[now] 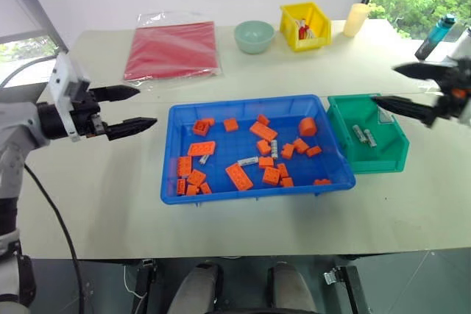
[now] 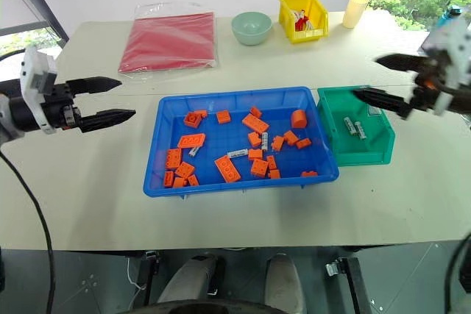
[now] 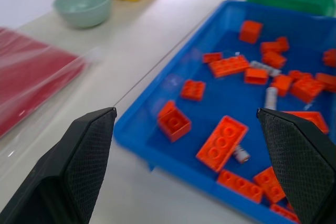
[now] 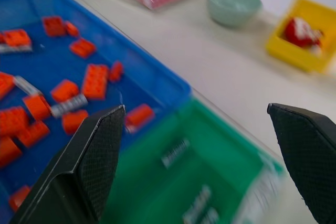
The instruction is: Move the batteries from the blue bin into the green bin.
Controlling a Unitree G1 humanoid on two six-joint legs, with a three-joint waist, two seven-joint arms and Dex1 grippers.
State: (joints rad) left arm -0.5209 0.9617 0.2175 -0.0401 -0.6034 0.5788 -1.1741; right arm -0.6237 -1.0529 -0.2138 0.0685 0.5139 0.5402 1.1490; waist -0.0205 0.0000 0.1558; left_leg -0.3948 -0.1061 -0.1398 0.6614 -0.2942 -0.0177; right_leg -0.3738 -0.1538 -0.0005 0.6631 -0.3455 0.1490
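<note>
Using the blue bin [image 1: 254, 99] as the landmark: several batteries [image 1: 248, 160] lie in its middle among orange bricks [image 1: 239, 176], long axes mixed. Two more lie in the green bin [image 1: 368, 137], touching its right end. The left claw [image 1: 132, 110] hovers off its left end, spread wide and empty; the right claw [image 1: 408, 90] hangs over the green bin, also wide and empty. Neither is clearly nearer. Bricks crowd each battery in the blue bin.
</note>
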